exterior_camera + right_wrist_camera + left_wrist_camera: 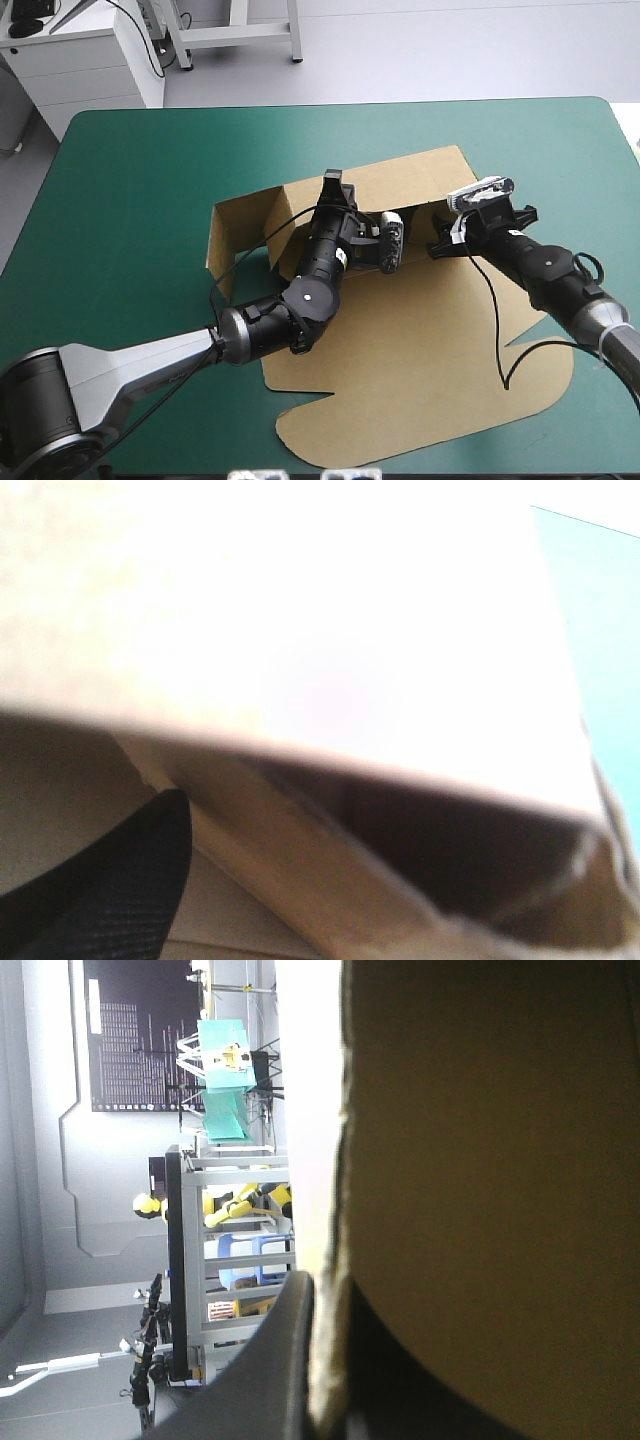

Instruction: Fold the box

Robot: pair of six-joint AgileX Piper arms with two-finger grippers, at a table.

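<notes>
The box (480, 1160), wall clamped in the left end effector (322, 1295); right end effector (440, 244) at it, state unclear.

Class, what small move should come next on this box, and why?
Probably the right gripper should grip the right side flap: the rear wall and left side wall of the box stand, the left gripper pinching the rear wall, while that flap stands folded in, not yet gripped.
</notes>
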